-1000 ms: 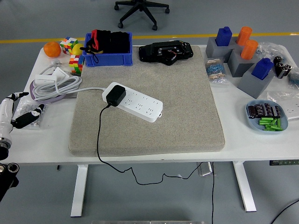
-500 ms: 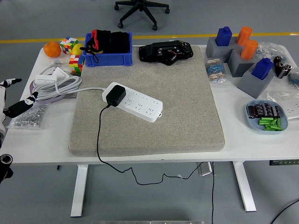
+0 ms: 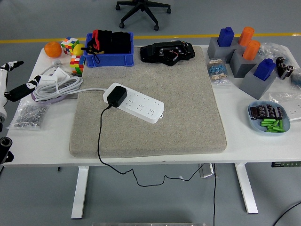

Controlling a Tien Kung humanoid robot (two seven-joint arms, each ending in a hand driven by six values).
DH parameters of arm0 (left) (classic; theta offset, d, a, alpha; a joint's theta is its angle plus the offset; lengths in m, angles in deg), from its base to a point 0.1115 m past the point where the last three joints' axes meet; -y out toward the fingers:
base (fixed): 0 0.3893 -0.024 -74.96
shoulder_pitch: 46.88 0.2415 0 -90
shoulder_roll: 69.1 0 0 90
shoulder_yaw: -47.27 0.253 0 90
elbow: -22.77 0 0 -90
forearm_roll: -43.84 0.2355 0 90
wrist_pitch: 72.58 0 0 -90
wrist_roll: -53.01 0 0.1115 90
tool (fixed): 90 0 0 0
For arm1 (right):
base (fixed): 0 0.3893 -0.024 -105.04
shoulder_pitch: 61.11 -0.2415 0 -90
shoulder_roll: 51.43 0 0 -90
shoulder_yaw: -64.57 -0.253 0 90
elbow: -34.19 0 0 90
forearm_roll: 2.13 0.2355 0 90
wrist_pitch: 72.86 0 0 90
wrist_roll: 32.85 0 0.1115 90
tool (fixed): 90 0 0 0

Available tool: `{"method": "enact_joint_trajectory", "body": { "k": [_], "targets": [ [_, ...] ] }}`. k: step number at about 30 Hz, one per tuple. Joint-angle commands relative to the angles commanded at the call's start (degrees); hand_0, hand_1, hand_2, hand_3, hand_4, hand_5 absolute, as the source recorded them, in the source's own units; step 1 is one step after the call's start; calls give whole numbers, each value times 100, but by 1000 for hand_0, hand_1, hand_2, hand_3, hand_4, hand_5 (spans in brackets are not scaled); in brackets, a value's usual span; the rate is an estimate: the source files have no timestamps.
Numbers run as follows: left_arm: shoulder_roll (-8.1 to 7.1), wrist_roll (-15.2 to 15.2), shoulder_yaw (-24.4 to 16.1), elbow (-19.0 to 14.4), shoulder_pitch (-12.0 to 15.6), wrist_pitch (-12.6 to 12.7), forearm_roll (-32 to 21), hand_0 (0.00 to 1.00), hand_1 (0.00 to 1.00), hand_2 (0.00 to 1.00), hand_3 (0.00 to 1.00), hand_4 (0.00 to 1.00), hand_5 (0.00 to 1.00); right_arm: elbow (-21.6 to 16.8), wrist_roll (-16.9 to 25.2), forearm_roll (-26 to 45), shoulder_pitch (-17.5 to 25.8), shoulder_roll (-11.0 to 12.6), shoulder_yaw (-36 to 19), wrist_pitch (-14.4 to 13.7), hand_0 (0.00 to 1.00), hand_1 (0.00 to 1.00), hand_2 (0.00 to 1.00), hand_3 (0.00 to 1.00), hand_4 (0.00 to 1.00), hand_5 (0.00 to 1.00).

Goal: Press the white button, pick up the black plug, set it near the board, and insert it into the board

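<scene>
A white power strip (image 3: 136, 104) lies slantwise on the grey mat (image 3: 188, 108). The black plug (image 3: 115, 96) sits in the strip's left end, and its black cord (image 3: 99, 136) runs down over the table's front edge. The strip's white button is too small to tell apart. My left hand (image 3: 13, 82) is at the picture's far left edge, above the table's left end, with the fingers spread and holding nothing. It is well to the left of the strip. My right hand is out of view.
A coiled white cable (image 3: 54, 84) and a bag of small metal parts (image 3: 28, 115) lie near my left hand. A blue bin (image 3: 108, 49), puzzle cubes (image 3: 70, 44) and an orange (image 3: 52, 49) stand at the back left. Grey blocks (image 3: 244, 61) and a blue dish (image 3: 268, 117) are at the right.
My left hand has risen and moved away from the table's near edge, from beside the bag of metal parts to level with the coiled cable. The plug and strip have not moved.
</scene>
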Motion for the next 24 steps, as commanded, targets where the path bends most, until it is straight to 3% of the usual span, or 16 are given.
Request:
{"method": "enact_joint_trajectory", "body": {
  "k": [1,3,6,7,12,13,18,19,24],
  "targets": [
    [18,-12,-16,-15,-49,0,-1,939,916,868,800,813,378,228,136,151,13,-193,-261,-127,843,702,685,664,798,547],
    [37,-24,-23,-32,-111,-6,-4,939,916,868,800,813,378,532,113,140,-17,-390,-745,-80,843,702,685,664,798,547],
    [22,28,7,-41,-195,-70,4,939,916,868,800,813,378,650,30,175,-62,-407,-1284,-6,843,702,685,664,798,547],
    [14,54,16,-42,-244,-113,22,941,931,898,825,831,462,646,-2,193,-68,-403,-1310,28,843,702,683,663,797,548],
    [18,77,2,38,-407,-262,41,941,931,898,825,831,462,615,-16,224,-70,-436,-1245,46,843,702,683,663,797,548],
    [19,82,5,53,-426,-283,38,984,998,980,925,877,758,620,-17,223,-74,-444,-1247,50,842,698,683,663,796,547],
    [52,215,45,181,-622,-509,35,984,998,980,925,877,758,850,2,195,-174,-590,-1388,35,842,698,683,663,796,547],
    [62,248,63,209,-675,-556,22,998,998,998,987,872,977,877,9,190,-177,-616,-1444,31,842,697,683,662,795,548],
    [74,278,146,305,-868,-593,17,998,998,998,987,872,977,843,10,178,-161,-608,-1456,40,842,697,683,662,795,548]
  ]
}}
